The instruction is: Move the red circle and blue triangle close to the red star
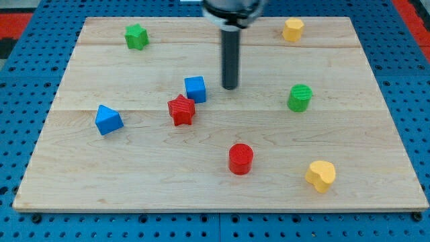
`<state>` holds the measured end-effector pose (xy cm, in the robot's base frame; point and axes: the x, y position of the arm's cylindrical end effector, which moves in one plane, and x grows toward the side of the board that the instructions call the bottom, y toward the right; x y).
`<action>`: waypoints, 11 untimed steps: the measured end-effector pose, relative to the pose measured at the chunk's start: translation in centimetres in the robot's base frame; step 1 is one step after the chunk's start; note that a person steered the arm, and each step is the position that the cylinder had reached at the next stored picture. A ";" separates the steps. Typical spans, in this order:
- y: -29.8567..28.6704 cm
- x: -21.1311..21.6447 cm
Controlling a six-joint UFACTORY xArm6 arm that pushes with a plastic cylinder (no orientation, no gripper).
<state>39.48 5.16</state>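
Observation:
The red star lies near the middle of the wooden board. The red circle stands below and to the right of it. The blue triangle lies to the star's left, well apart from it. A blue cube sits just up and right of the star, almost touching it. My tip is to the right of the blue cube, a short gap away, and above the red circle.
A green star lies at the view's top left. A yellow hexagon-like block lies at the top right. A green cylinder stands at the right. A yellow heart lies at the bottom right.

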 end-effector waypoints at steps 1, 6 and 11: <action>4.3 6.7; -3.9 13.3; -6.8 16.0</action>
<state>55.49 -1.64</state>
